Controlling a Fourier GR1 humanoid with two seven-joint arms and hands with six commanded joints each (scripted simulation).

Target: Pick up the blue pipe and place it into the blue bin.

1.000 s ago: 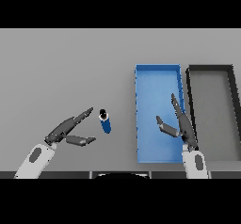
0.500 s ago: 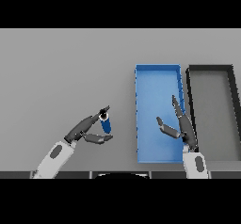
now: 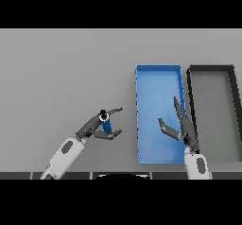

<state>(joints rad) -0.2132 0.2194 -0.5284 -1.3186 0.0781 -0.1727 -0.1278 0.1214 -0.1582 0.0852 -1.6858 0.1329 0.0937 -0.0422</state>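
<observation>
Head view, left side first: the left arm (image 3: 64,155) comes in from the lower left edge and reaches up and to the right across the grey bench (image 3: 61,77). Its left hand (image 3: 94,127) is still open around the blue pipe (image 3: 106,124), with fingers above and past the pipe's top and the thumb curled under its lower end, so the pipe stands between them, not yet gripped. The pipe stands roughly upright in that open hand, its dark upper end with a pale ring showing just at the fingers' base; whether its lower end touches the bench cannot be told.

To the right of that hand, near but apart from the fingertips, lies the blue bin (image 3: 158,70), a long rectangular tray running away from the robot, with nothing visible inside other than what hangs over it. The pipe is outside the bin, just beside its left wall.

Over the bin's lower right part hangs the right hand (image 3: 182,125), its fingers straight and spread, pointing away from the robot, with the thumb stuck out to the left; it holds nothing. Its white forearm enters from the lower edge.

Just beyond the right hand, touching or nearly touching the blue bin's right wall, sits a dark grey bin (image 3: 234,106) of like shape.
</observation>
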